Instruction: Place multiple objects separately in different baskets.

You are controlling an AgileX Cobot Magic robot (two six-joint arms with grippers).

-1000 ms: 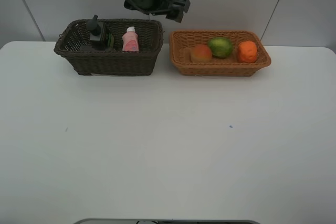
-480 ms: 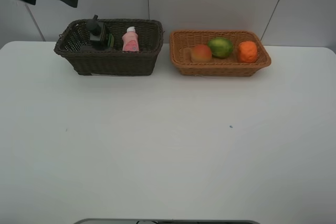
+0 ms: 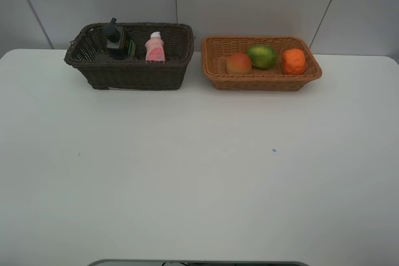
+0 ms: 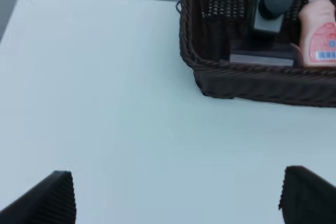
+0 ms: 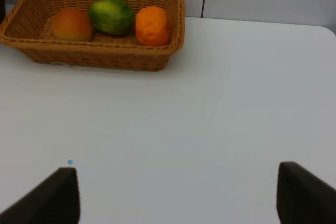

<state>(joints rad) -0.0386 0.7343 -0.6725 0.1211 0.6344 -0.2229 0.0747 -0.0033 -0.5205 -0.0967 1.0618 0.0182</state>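
The dark brown basket (image 3: 137,76) stands at the back left and holds the dark green pump bottle (image 3: 117,40) and the pink white-capped bottle (image 3: 154,48). The light tan basket (image 3: 262,82) beside it holds the peach-like fruit (image 3: 239,63), the green fruit (image 3: 262,56) and the orange (image 3: 293,61). I cannot make out the purple cup. Neither arm shows in the exterior view. My left gripper (image 4: 178,203) is open and empty over bare table, short of the dark basket (image 4: 252,85). My right gripper (image 5: 178,198) is open and empty, well short of the tan basket (image 5: 94,59).
The white table (image 3: 199,172) carries only the two baskets, which stand a small gap apart along its back edge. A grey wall rises right behind them. A small blue mark (image 5: 70,162) is on the tabletop.
The left arm, above the dark basket a second ago, swung left and has left the exterior view. The baskets and their contents have not moved.
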